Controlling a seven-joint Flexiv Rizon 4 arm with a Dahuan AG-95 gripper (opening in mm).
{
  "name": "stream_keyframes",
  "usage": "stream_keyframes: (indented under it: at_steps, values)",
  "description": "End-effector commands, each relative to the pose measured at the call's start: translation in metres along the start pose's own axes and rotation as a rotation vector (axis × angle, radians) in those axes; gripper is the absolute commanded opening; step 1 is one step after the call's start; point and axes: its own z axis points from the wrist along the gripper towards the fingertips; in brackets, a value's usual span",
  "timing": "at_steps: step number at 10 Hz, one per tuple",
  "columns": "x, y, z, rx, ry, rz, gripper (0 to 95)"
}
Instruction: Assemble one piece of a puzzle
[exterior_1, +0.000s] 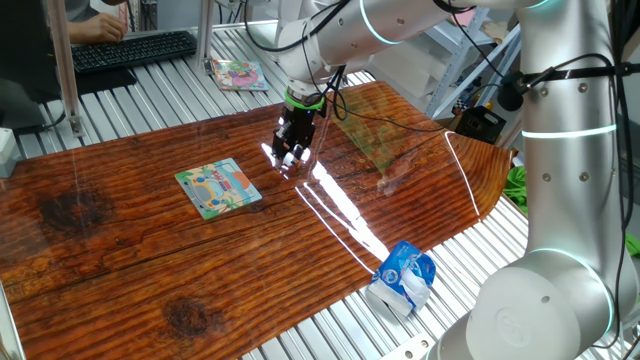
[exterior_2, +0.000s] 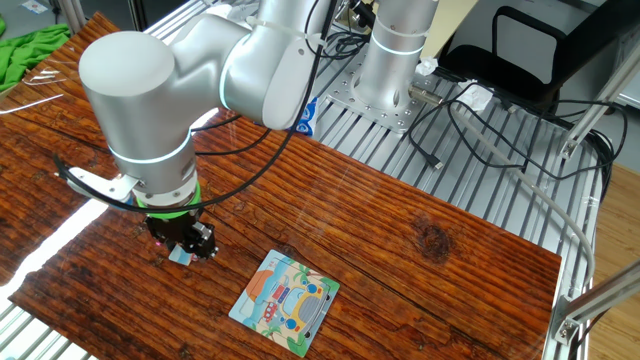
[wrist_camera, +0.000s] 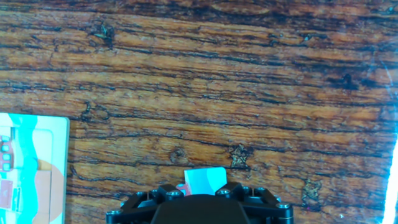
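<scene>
The hand (wrist_camera: 202, 205) half-hides the piece (wrist_camera: 205, 181) between its fingers.

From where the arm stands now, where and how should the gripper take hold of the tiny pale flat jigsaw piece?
Grip the tiny pale flat jigsaw piece across two opposite edges, coming straight down from above. It seems to lie flat on the brown wooden table, right beneath the black two-finger gripper, so only its thin edges offer purchase. Whether the fingers already touch it is hidden.
</scene>
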Motion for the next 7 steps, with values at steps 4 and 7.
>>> stream_keyframes:
  at_steps: [4, 7]
  values:
    - [-0.0009, 0.0002, -0.0017, 0.015, -0.005, -0.019, 38.0]
    - [-0.0008, 0.0005, -0.0017, 0.015, -0.001, -0.022, 0.0]
